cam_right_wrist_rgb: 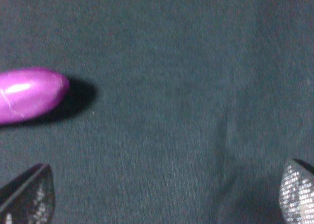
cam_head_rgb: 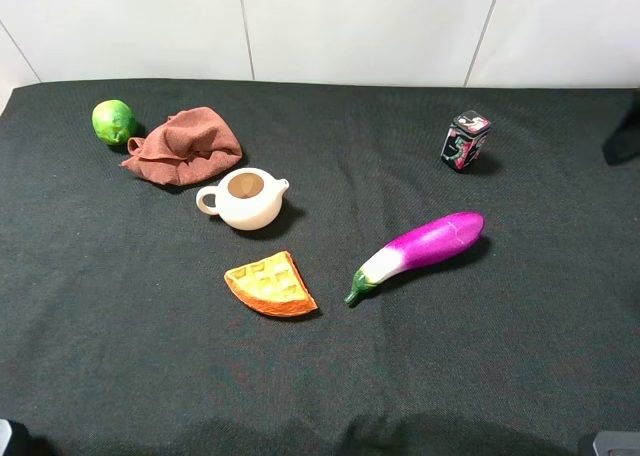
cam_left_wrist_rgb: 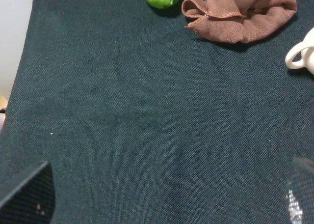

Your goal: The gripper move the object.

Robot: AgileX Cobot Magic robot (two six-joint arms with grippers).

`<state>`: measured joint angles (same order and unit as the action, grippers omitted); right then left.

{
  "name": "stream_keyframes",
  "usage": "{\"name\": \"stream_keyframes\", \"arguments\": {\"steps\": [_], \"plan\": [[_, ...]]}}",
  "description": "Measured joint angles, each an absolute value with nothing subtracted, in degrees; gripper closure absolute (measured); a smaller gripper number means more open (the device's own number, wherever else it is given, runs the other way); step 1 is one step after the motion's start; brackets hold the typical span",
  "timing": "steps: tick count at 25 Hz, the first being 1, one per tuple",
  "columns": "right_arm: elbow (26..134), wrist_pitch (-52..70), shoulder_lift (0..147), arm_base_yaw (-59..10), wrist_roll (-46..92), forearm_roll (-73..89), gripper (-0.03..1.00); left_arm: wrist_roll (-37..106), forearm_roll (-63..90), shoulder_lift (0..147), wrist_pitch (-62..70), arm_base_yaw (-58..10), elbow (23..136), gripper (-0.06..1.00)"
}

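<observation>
The cream-white ceramic teapot point(cam_head_rgb: 245, 200) stands upright and lidless on the dark cloth, its brown inside showing. Its loop handle points toward nine o'clock, its short spout toward two o'clock. It sits left of centre, untouched.

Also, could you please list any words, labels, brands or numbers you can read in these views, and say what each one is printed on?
No text can be read in any view.
Small tin: dark, with pink, white and green printing on its sides, too small and blurred to tell whether it holds letters.
Teapot, lime, brown cloth, waffle slice, eggplant: no markings visible.
</observation>
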<state>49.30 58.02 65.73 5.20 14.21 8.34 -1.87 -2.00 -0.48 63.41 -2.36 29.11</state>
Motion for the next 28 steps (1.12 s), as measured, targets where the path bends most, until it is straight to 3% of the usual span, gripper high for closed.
{"name": "stream_keyframes", "arguments": {"steps": [11,28], "plan": [[31.56,54.98,30.32,5.66,10.36,5.11,0.27,-1.87,-2.00,-0.48,63.41,-2.36,29.11,-0.05],[28.72,59.21,4.58,5.66,10.47,3.16,0.27,-1.87,-2.00,-0.48,63.41,-2.36,29.11,-0.05]]}}
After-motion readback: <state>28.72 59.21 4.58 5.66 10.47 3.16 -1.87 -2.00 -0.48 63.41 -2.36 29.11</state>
